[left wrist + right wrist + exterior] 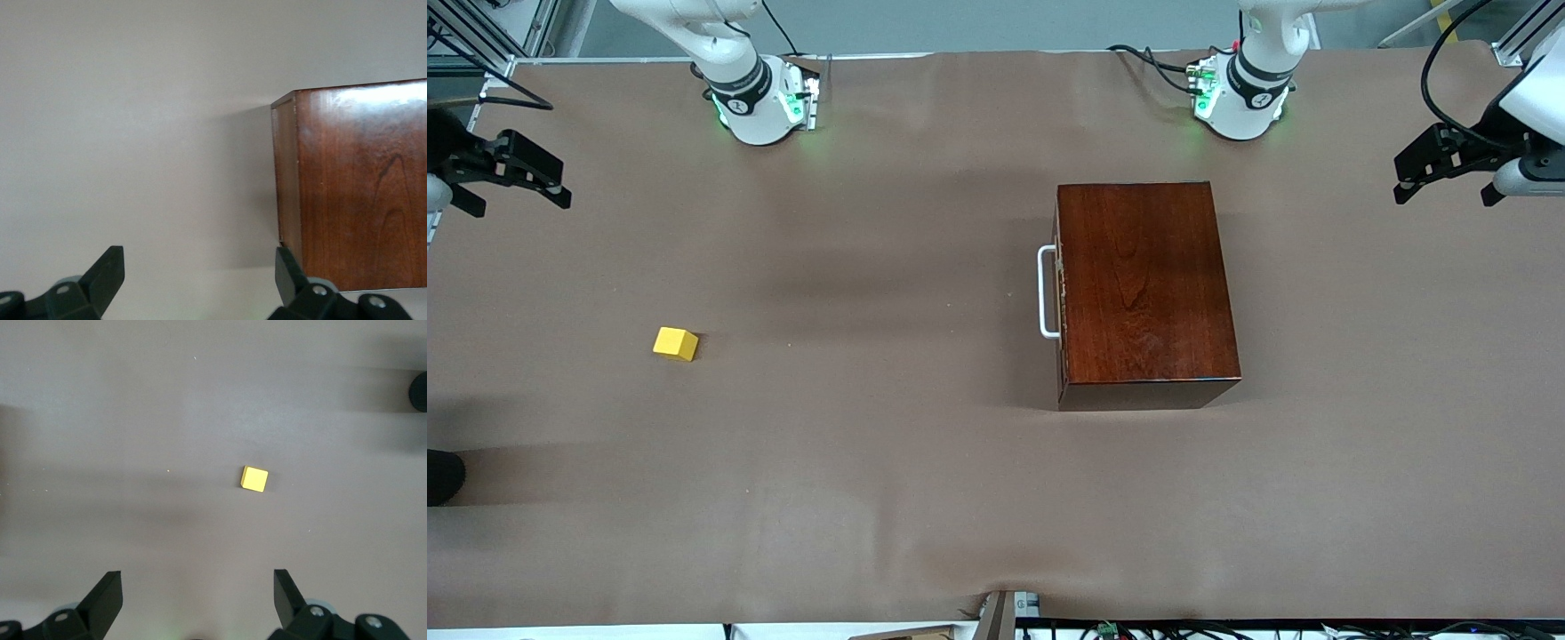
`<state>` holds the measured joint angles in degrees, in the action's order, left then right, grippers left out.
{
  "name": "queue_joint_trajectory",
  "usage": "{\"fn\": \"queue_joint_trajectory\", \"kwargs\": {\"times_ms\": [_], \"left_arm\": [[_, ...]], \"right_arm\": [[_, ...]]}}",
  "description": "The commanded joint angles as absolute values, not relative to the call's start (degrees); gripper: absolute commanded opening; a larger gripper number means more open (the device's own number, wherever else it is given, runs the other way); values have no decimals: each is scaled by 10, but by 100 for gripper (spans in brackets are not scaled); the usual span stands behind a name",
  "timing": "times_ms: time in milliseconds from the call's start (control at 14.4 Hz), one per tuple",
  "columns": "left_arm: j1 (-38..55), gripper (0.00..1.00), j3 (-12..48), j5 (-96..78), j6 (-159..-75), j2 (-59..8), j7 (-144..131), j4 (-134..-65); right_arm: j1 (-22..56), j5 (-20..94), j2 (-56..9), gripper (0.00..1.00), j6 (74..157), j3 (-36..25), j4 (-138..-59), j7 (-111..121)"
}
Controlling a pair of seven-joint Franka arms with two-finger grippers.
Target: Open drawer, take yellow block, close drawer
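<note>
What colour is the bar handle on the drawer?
White. The handle stands out against the dark reddish-brown box; it shows best in the front view.

The drawer [1049,293] was shut flush in its reddish-brown box [1145,284], white handle showing. The yellow block [675,343] lay on the table, well apart, toward the right arm's end.

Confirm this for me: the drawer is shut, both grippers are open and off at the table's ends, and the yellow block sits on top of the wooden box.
Not quite. The yellow block lies on the bare table toward the right arm's end, well apart from the wooden box; the front view shows this. The rest stands: the drawer is shut, and the left gripper and right gripper are open at the table's ends.
</note>
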<state>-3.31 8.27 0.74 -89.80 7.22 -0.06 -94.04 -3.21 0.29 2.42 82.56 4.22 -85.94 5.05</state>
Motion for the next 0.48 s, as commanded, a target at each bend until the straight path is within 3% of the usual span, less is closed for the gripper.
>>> {"fn": "queue_joint_trajectory", "kwargs": {"times_ms": [0, 416], "left_arm": [[2, 100, 48, 4, -893, 62, 9, -923], [-5, 100, 52, -2, -869, 54, 10, -923]], "right_arm": [[-33, 12, 20, 100, 818, 41, -850, 43], [-34, 13, 20, 100, 818, 41, -851, 43]]}}
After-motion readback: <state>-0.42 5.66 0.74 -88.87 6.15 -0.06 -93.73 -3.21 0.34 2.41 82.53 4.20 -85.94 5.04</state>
